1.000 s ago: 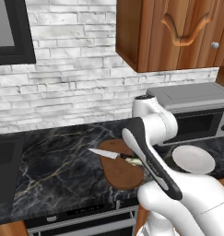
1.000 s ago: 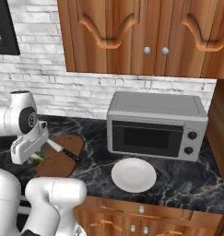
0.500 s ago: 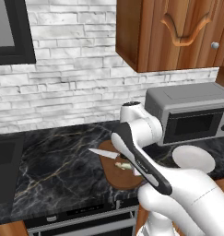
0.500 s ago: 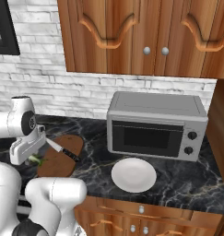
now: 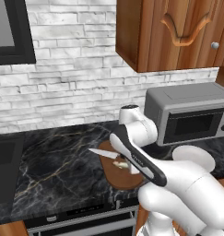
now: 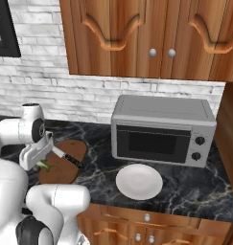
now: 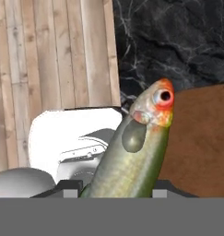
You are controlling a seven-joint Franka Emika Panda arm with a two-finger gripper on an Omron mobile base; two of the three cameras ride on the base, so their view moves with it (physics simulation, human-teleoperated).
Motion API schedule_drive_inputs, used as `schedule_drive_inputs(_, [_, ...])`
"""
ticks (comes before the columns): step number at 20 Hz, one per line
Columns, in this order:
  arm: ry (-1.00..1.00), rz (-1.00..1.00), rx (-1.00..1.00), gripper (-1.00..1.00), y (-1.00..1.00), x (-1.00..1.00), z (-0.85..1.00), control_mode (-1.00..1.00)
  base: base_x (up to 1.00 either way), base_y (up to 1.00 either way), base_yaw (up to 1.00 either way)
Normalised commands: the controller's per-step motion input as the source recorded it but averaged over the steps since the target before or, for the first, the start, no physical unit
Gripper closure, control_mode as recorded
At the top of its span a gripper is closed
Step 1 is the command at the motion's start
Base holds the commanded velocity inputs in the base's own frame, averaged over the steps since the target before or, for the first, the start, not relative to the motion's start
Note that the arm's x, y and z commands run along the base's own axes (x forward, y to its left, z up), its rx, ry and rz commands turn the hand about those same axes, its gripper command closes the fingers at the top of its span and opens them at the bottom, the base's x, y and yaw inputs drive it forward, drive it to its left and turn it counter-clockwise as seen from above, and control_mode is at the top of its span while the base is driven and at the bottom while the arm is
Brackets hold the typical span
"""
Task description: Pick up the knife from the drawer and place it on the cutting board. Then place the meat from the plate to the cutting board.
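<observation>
The meat (image 7: pixel 136 152) was a small greenish fish with an orange head, and it sat between the two fingers of your hand (image 7: pixel 115 184). The fingers were closed on its tail end, so the hand had hold of it. In the left base view the meat (image 5: pixel 122 164) was low over the cutting board (image 5: pixel 120 173), at the near end of the hand; you could not tell if it touched the wood. In the right base view a bit of green meat (image 6: pixel 44 166) showed under the hand (image 6: pixel 37 161).

The knife (image 6: pixel 66 157) lay on the cutting board (image 6: pixel 65 165), with its black handle toward the right. Its silver blade (image 5: pixel 103 153) pointed left, and the tip stuck out past the board's left edge.

The plate (image 6: pixel 139 181) sat on the dark worktop (image 6: pixel 194 186) to the right of the board, well apart from it, with nothing on it. A grey microwave (image 6: pixel 163 129) stood just behind the plate, by the brick wall. Brown cabinets (image 6: pixel 142 38) hung above it.
</observation>
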Motion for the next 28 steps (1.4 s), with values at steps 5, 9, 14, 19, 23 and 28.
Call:
schedule_drive_inputs(5, [-0.01, 0.02, 0.00, 1.00, 0.00, 0.38, -0.37, -1.00, 0.00, 0.00, 0.00])
schedule_drive_inputs(9, [0.00, 0.03, 0.00, 1.00, 0.00, 0.41, -0.40, -1.00, 0.00, 0.00, 0.00])
schedule_drive_inputs(14, [0.00, 0.02, 0.00, 1.00, 0.05, 0.41, -0.42, -1.00, 0.00, 0.00, 0.00])
schedule_drive_inputs(19, [0.00, 0.01, 0.00, 1.00, 0.22, 0.35, -0.34, -1.00, 0.00, 0.00, 0.00])
schedule_drive_inputs(23, [0.00, 0.01, 0.00, 1.00, 0.09, 0.38, -0.30, -1.00, 0.00, 0.00, 0.00])
schedule_drive_inputs(28, [0.00, 0.03, 0.00, 1.00, 0.00, 0.36, -0.29, -1.00, 0.00, 0.00, 0.00])
